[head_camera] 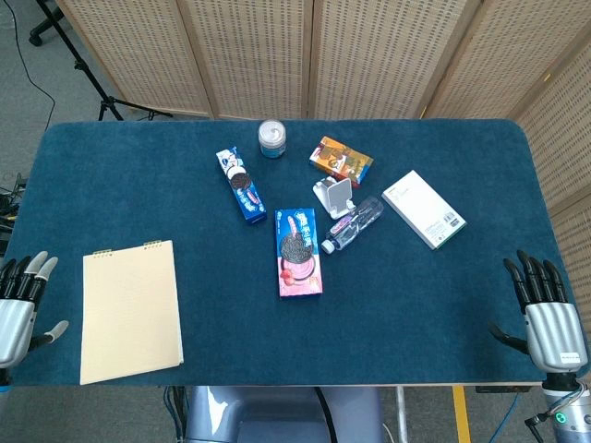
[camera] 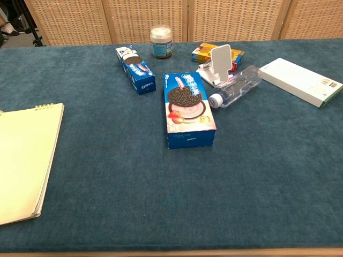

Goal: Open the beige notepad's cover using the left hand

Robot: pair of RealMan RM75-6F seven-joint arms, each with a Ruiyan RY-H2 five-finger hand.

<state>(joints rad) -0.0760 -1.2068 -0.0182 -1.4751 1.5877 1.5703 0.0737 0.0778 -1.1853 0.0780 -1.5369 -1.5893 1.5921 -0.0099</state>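
The beige notepad [head_camera: 129, 310] lies flat and closed on the blue table near the front left, its spiral binding at the far edge; the chest view shows it as a pale yellow notepad [camera: 24, 160] at the left edge. My left hand [head_camera: 20, 300] hangs at the table's left edge, just left of the notepad, fingers apart and empty. At the front right corner my right hand [head_camera: 545, 314] is also spread and holds nothing. Neither hand appears in the chest view.
Mid-table lie a pink cookie box [head_camera: 298, 251], a blue cookie box [head_camera: 241, 185], a water bottle [head_camera: 354, 224], a white phone stand [head_camera: 334, 197], an orange snack box [head_camera: 341, 161], a small jar [head_camera: 272, 138] and a white flat box [head_camera: 423, 209]. Wicker screens stand behind.
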